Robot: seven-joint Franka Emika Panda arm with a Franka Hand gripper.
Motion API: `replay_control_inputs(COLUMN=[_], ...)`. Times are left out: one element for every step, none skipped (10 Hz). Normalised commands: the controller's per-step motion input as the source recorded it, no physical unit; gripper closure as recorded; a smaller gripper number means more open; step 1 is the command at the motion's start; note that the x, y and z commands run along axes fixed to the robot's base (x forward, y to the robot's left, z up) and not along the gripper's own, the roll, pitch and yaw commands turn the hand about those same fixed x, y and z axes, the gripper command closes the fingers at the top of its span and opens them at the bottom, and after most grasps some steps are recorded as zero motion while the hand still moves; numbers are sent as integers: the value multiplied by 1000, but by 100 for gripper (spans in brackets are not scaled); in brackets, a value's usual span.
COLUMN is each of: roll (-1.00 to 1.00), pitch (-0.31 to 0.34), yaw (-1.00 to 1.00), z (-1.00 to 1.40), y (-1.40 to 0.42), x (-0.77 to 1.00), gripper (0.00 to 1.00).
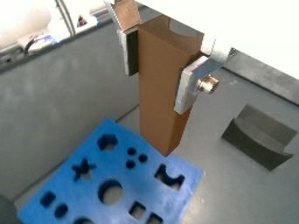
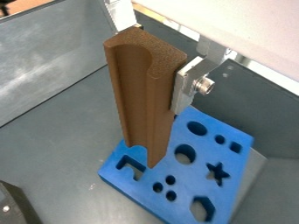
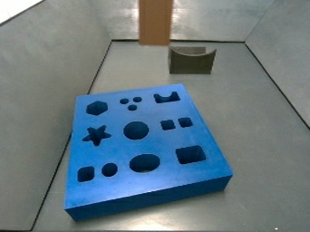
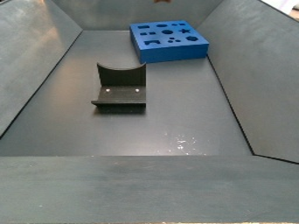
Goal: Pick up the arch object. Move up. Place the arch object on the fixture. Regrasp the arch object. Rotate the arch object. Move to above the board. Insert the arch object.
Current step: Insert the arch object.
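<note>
The arch object (image 2: 142, 92) is held upright between the silver fingers (image 2: 191, 86) of the pincer (image 1: 162, 54), apparently hanging above the blue board (image 3: 143, 148), with the fixture (image 4: 121, 88) well apart.

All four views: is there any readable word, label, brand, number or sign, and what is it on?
None readable. The board bears only shaped holes. The arch object, shut in the hand above the board, has plain faces. The fixture is unmarked.
</note>
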Motion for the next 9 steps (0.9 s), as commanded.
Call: replay_control_inputs(roll=[-17, 30, 99, 203, 166, 173, 119, -13, 0], pitch=[23, 100, 130, 124, 91, 71, 76, 0, 0], yaw=[389, 351, 334, 300, 291, 337, 354, 0, 54], z=[-169, -137, -109, -269, -409, -434, -406, -14, -323], y=[0, 0, 0, 0, 74, 103, 100, 0, 0], x=[900, 949, 957, 783, 557, 323, 229, 37, 114], gripper=[100, 100, 100, 100, 100, 100, 100, 100, 100])
